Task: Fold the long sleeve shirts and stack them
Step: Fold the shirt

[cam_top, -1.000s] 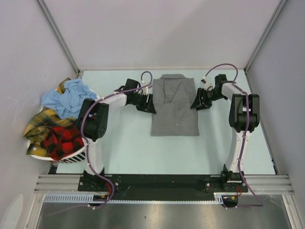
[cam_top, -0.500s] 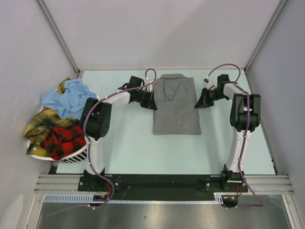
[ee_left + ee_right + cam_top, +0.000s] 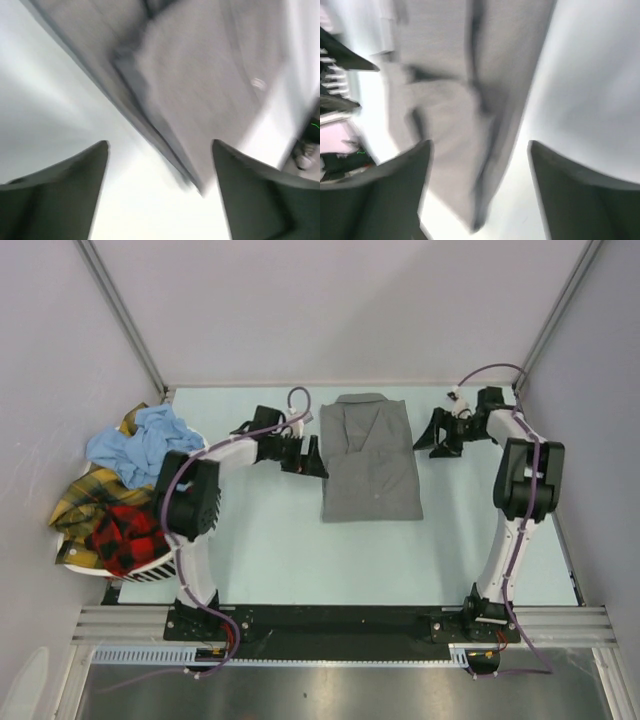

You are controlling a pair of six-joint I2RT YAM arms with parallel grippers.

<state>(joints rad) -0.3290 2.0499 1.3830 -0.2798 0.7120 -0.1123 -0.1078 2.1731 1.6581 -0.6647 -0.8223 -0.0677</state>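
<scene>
A plain grey long sleeve shirt [image 3: 369,458] lies folded into a tall rectangle at the back middle of the table, collar at the far end. My left gripper [image 3: 314,457] is open and empty just left of its left edge; the shirt's edge shows blurred in the left wrist view [image 3: 165,110]. My right gripper [image 3: 427,436] is open and empty just right of the shirt's upper right edge, and the shirt shows blurred in the right wrist view [image 3: 455,115]. Light blue [image 3: 145,445], yellow plaid [image 3: 85,495] and red-and-black plaid [image 3: 130,535] shirts lie piled at the left.
A white slotted plastic basket [image 3: 160,568] holds the pile of shirts at the table's left edge. Grey walls close in the table at the back and both sides. The pale green table top [image 3: 350,560] lies between the shirt and the arm bases.
Both grippers have let go of the grey shirt's side edges and the right one has drawn outward, to the right and back. The shirt lies flat.
</scene>
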